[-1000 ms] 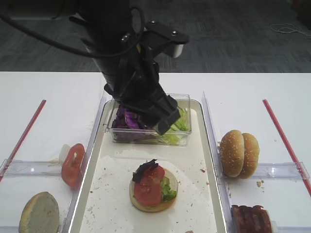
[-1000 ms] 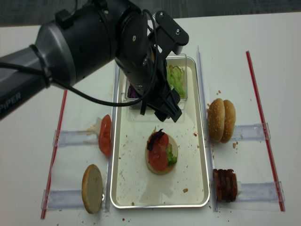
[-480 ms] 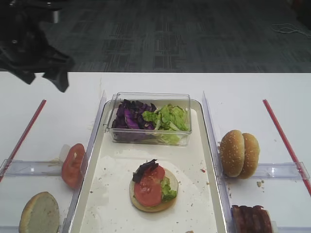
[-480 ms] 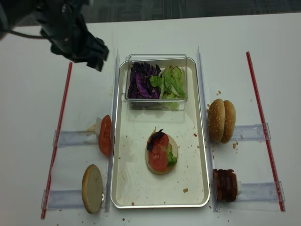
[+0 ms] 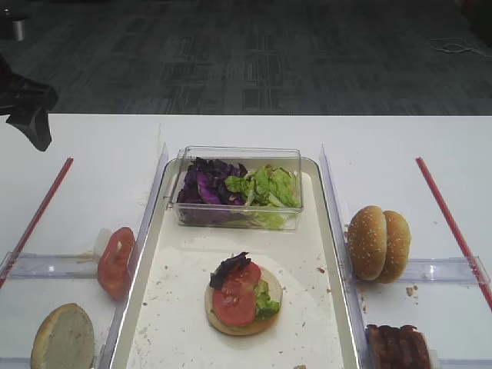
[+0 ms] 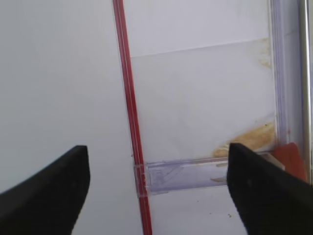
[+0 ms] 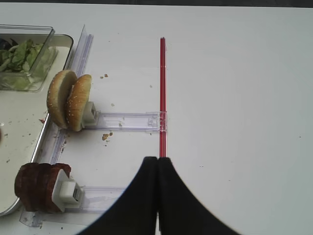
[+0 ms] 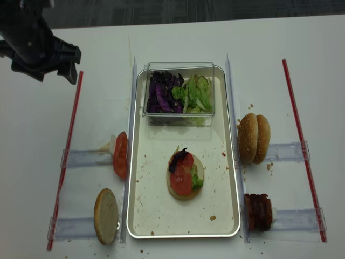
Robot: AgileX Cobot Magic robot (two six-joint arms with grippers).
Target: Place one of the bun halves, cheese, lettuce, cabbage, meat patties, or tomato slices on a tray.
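Note:
On the off-white tray (image 5: 181, 296) lies a bun half (image 5: 231, 324) topped with lettuce (image 5: 267, 301), a tomato slice (image 5: 234, 298) and dark purple cabbage (image 5: 229, 267). My left gripper (image 8: 54, 73) hangs open and empty over the table's far left, above a red strip (image 6: 128, 112). My right gripper (image 7: 157, 159) is part open and empty, near the right red strip. More bun halves (image 5: 377, 242) and meat patties (image 5: 396, 347) stand right of the tray. A tomato slice (image 5: 115, 261) and a bun half (image 5: 61, 338) stand on the left. Cheese is out of view.
A small clear box (image 5: 238, 201) with purple cabbage and green lettuce sits at the tray's far end. Clear plastic holders (image 8: 86, 157) and upright dividers flank the tray. Red strips (image 8: 302, 135) mark both sides. Crumbs lie scattered on the tray.
My left arm has swung away from above the clear box to the far left of the table, its gripper still open and empty. The food has not moved.

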